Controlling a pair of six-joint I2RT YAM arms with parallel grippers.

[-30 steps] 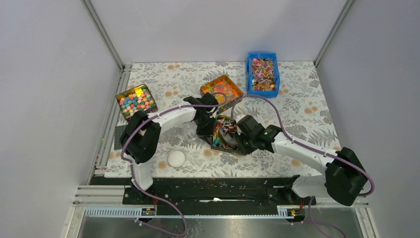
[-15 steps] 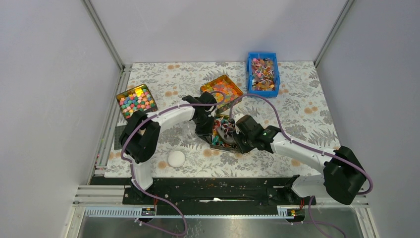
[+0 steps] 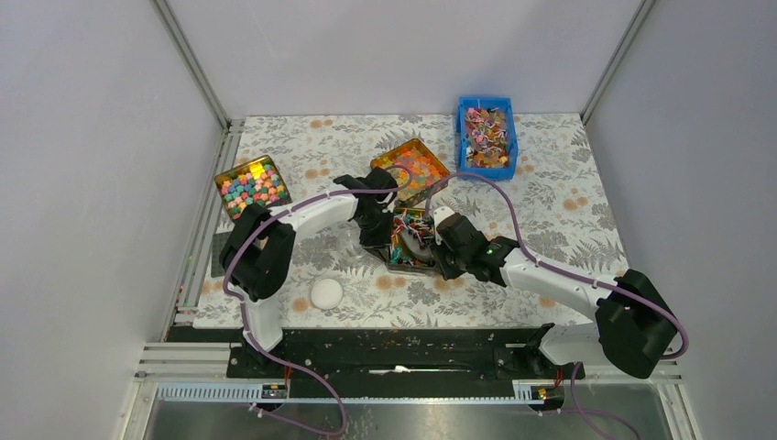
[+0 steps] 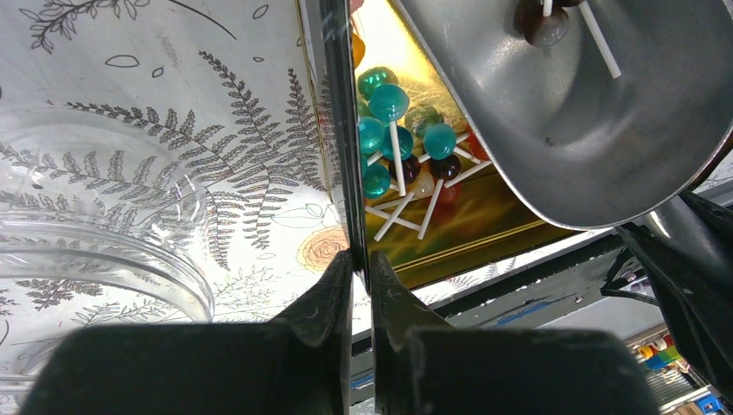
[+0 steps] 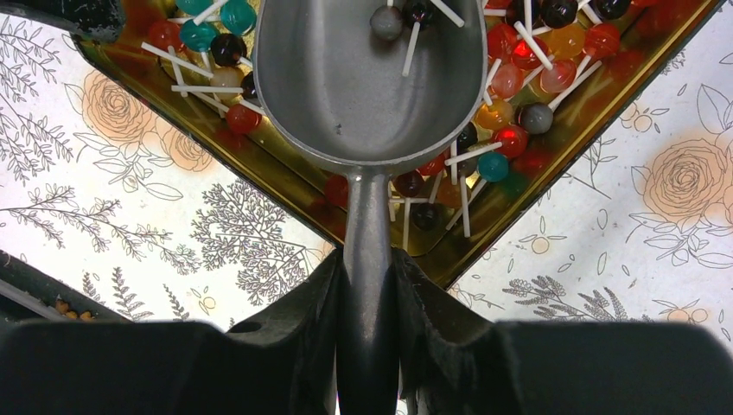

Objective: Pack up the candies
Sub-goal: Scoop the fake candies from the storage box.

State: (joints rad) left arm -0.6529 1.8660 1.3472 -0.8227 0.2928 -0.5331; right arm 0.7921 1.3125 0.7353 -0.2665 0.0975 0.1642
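Candies [image 5: 512, 138]: small glossy multicoloured balls on white sticks

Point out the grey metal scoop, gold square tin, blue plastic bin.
Grey metal scoop [image 5: 372, 78]: right wrist view, bowl interior.
Gold square tin [image 5: 566, 130]: right wrist view, inner wall.
Blue plastic bin [image 3: 485, 101]: top view, far rim.

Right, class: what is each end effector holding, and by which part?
The left end effector pinches the gold tin by its side wall; the right end effector grips the metal scoop by its handle.
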